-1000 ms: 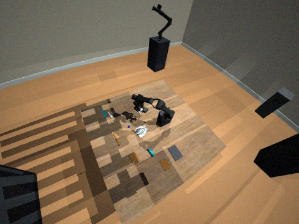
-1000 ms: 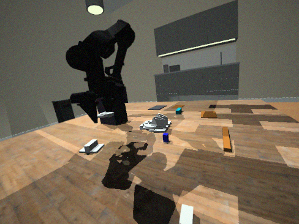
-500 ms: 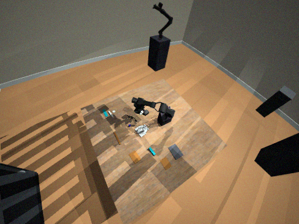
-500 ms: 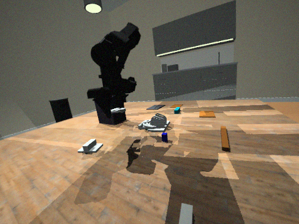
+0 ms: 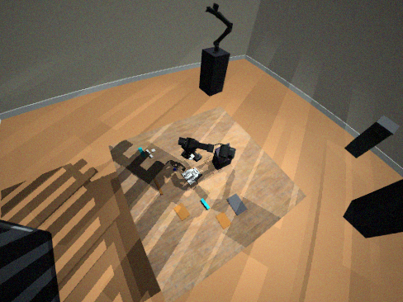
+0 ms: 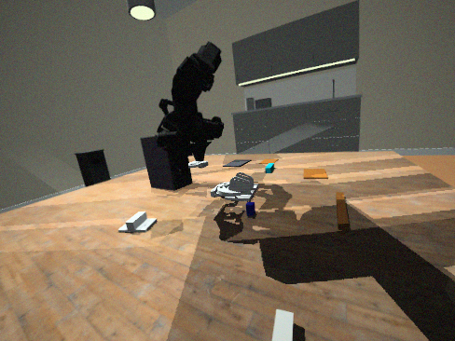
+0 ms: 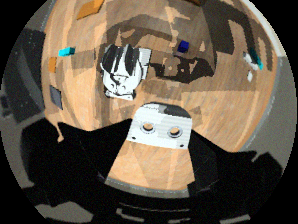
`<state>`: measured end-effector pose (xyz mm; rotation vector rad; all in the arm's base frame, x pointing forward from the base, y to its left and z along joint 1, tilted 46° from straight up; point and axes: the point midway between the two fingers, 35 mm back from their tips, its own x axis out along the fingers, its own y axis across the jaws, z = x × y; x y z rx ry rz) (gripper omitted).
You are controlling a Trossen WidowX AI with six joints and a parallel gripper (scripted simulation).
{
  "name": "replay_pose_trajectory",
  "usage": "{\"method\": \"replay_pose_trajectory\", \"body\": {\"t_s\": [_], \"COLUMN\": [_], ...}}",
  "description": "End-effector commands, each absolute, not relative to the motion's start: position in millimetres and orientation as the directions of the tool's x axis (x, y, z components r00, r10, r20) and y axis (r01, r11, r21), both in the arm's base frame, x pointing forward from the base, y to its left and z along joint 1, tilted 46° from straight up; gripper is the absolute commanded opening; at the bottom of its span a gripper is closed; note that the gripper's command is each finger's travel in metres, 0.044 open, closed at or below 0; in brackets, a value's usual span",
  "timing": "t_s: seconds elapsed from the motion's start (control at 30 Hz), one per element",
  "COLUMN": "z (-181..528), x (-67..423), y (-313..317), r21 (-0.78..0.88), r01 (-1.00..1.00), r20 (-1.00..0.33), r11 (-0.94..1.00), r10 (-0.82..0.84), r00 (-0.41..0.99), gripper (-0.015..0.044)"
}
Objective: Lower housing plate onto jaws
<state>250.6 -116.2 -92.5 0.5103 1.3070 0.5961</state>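
Observation:
The white housing plate [image 7: 160, 111] [image 6: 198, 164] has two round holes and is held in the air. My gripper [image 7: 160, 125] [image 6: 199, 157] is shut on it, with a black finger at each side. The white base assembly with the two jaws [image 5: 192, 176] [image 6: 241, 187] [image 7: 120, 75] lies on the table, with dark curved, ridged parts on top. The plate is to the side of this assembly, apart from it and higher, not over it. The jaw stubs and pins are too small to tell apart.
A dark blue block [image 6: 251, 209] [image 7: 183, 46] stands close to the assembly. A cyan block [image 5: 205, 204], two orange plates [image 5: 182, 211] [image 5: 223, 220], a dark grey plate [image 5: 236, 205] and an orange-brown bar [image 6: 342, 211] lie around. A white stepped piece [image 6: 137, 222] lies further off.

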Motion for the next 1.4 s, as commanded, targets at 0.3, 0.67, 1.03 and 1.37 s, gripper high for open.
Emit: {"method": "replay_pose_trajectory", "body": {"t_s": [0.3, 0.67, 1.03, 1.37], "z": [-66, -44, -30, -30], "x": [261, 266, 267, 267], "y": [-84, -55, -35, -35], "r21": [0.673, 0.69, 0.704, 0.704], "r01": [-0.083, -0.06, -0.045, -0.045], "r20": [-0.72, -0.707, -0.697, -0.697], "r11": [0.735, 0.721, 0.709, 0.709], "r10": [0.676, 0.69, 0.701, 0.701], "r00": [0.156, 0.154, 0.151, 0.151], "gripper": [0.0351, 0.0351, 0.0351, 0.0351]}}
